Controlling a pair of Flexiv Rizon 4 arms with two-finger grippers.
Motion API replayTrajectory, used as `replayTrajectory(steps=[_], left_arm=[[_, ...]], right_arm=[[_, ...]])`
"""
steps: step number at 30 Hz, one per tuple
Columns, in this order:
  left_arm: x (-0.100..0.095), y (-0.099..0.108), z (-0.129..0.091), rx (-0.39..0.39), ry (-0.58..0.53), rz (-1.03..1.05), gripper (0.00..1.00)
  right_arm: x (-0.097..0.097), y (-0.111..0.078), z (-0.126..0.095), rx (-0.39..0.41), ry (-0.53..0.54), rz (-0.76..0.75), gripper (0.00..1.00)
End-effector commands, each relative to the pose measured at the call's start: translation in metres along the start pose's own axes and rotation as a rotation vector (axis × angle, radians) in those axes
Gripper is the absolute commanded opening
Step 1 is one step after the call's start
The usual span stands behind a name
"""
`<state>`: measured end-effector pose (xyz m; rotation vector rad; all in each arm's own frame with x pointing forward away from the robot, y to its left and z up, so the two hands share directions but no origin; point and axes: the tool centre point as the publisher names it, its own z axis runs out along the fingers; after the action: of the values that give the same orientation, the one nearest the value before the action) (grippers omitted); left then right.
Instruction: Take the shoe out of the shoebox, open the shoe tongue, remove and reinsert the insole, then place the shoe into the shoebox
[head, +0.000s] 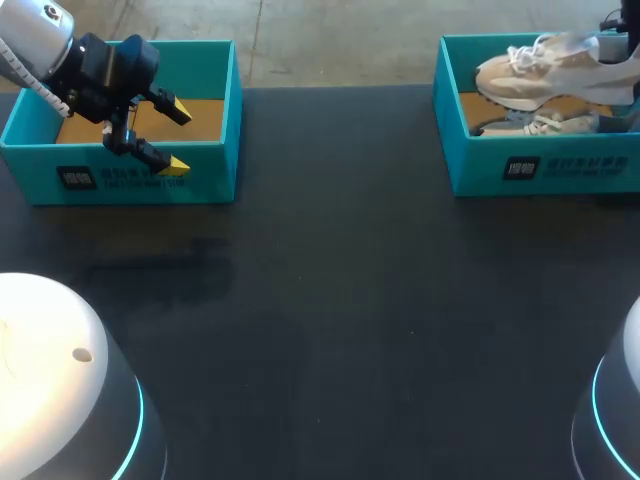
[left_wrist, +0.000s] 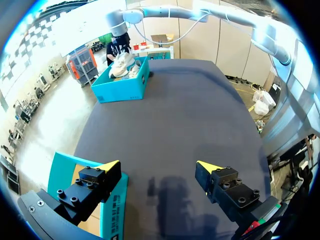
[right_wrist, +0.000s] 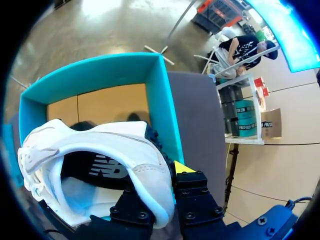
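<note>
A beige and white shoe hangs tilted above the right teal shoebox, and a second shoe lies inside on the brown floor. In the right wrist view my right gripper is shut on the heel collar of the lifted shoe, over the box; one finger is hidden inside the shoe. My left gripper stands open over the front wall of the left teal box, with nothing between its fingers. In the left wrist view, that gripper has the box corner under one finger.
The left box holds only its brown cardboard floor. Bare black tabletop stretches between the two boxes. Two white rounded robot bases stand at the near corners.
</note>
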<state>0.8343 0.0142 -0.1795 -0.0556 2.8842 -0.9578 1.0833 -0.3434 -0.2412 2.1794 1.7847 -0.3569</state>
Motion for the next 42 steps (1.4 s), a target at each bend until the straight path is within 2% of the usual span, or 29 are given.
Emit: replayTrajectory(steps=[1, 26, 42], left_arm=[[0.001, 0.0, 0.0, -0.002, 0.0, 0.0, 1.0], [0.001, 0.0, 0.0, -0.002, 0.0, 0.0, 1.0], [0.001, 0.0, 0.0, -0.002, 0.0, 0.0, 1.0]], right_arm=[[-0.004, 0.005, -0.005, 0.001, -0.001, 0.0, 0.0], [-0.021, 0.036, -0.018, -0.04, -0.034, -0.014, 0.0], [-0.011, 0.062, -0.007, -0.057, -0.024, -0.023, 0.0]])
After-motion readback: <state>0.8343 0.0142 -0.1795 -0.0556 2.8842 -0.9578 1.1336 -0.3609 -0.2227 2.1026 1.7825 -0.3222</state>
